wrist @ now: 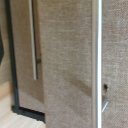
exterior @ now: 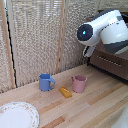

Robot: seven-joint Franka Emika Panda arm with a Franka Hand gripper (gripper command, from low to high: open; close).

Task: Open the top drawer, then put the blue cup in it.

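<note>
Reaching for the top drawer (exterior: 111, 59) at the exterior view's right means squaring onto its bar handle first, gripper state unreadable, while the blue cup (exterior: 46, 82) waits on the wooden table (exterior: 95, 102).

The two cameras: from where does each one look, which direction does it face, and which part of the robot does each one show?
Exterior view: off the arm, looking down across the wooden table at the blue cup, pink mug, plate and the dresser at this view's right; the white arm shows, its gripper visible.
Wrist view: on the wrist, close to the brown drawer fronts, facing the silver bar handles; no fingers clearly show.
Shared: only the dresser; which drawer the wrist view faces is unclear.
</note>
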